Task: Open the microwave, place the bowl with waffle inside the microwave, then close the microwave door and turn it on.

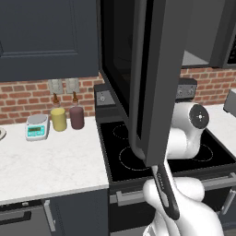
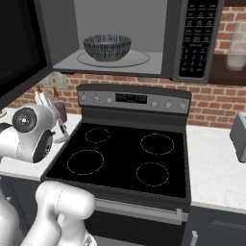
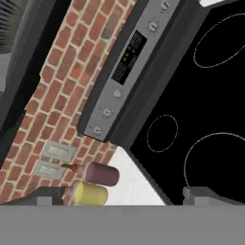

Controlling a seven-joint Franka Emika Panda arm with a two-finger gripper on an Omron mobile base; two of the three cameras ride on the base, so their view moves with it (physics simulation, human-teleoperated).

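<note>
Pincer (image 3: 123, 196) stands wide open with nothing between its tips, hanging above the stove (image 3: 191, 95) near the back left corner of the white surface (image 3: 136, 184), where a yellow bottle (image 3: 90, 193) and a maroon bottle (image 3: 100, 173) stand just beside each other. Up in the microwave (image 2: 192, 43), the bowl (image 2: 107, 47) sits on the glass turntable (image 2: 137, 60); the microwave door (image 1: 154, 78) is swung open
</note>
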